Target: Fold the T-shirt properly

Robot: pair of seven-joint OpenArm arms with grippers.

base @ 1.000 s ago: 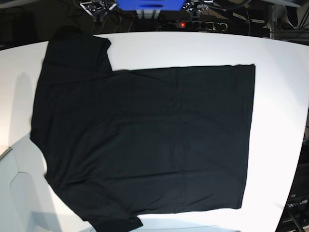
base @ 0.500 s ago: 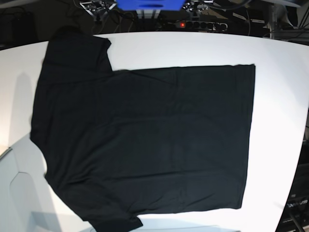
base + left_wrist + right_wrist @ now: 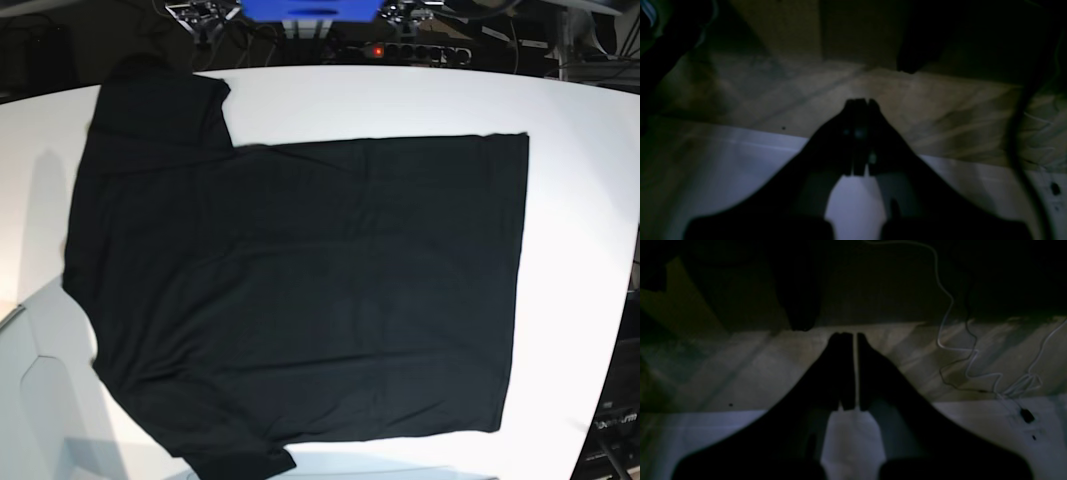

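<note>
**Fingers shut, shirt untouched**

Both pairs of fingers are pressed together and hold nothing. In the left wrist view the left gripper shows as a dark wedge in the middle of the frame, tips meeting, with floor beyond it and a pale strip of the table across the lower part. The right gripper looks much the same in its own view, only a thin sliver of light between its tips; both views are very dim, so I would not swear to finer detail.

The tips of both grippers appear at the top edge in the base view. There the T-shirt lies spread flat on the white table, plain black side up, filling most of the frame: one sleeve reaches to the upper left, the other to the bottom left, and the straight hem runs down the right side.

Nothing has changed over the last second; the cloth lies exactly as it did, with no new crease or lifted edge. I take that to mean folding has not begun, and both arms must first come over the table to a sleeve or hem.
</note>
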